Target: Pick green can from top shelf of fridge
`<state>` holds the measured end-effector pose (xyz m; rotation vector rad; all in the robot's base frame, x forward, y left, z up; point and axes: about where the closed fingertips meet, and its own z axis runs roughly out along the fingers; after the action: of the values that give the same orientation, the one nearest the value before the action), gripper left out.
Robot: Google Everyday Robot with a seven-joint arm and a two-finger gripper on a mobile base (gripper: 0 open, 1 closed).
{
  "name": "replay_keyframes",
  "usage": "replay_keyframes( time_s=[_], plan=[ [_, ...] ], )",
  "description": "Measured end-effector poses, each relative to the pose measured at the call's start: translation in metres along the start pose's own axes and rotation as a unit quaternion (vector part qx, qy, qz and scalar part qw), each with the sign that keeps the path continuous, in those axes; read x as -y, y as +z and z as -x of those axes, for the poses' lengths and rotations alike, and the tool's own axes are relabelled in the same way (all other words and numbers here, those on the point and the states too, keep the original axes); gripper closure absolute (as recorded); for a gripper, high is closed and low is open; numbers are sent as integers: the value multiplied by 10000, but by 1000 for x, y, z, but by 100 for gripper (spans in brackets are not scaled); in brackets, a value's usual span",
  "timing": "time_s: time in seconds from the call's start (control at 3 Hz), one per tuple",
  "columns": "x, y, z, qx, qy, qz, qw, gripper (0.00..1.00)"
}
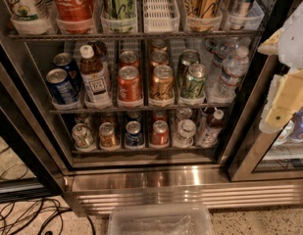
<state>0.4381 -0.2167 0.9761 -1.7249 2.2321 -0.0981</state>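
Observation:
The fridge (156,180) stands open in front of me, with a stainless base panel. Its top shelf (136,35) runs across the top of the view with clear trays. The green can (119,1) stands in a tray there, just right of a red Coca-Cola can (72,1); its top is cut off by the frame edge. My gripper (283,102) shows at the right edge as white and cream parts, in front of the fridge's right door frame, lower than the top shelf and well to the right of the green can.
An empty white slotted tray (161,6) sits right of the green can, then tall gold cans (202,1). The middle rack (141,106) holds short cans and bottles, including a green-and-white patterned can (194,82). A clear plastic bin (161,220) and cables (23,217) lie on the floor.

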Motion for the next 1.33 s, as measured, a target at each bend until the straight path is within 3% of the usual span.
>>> replay_keyframes(
  time_s=[0.33,0.67,1.0,1.33],
  plan=[
    [0,0,0,1,0,-1,10000,0],
    [0,4,15,250,64,-96,9996,0],
    [8,8,59,853,278,-391,9952,0],
    [17,-7,109,1605,513,-761,9828,0]
  ],
)
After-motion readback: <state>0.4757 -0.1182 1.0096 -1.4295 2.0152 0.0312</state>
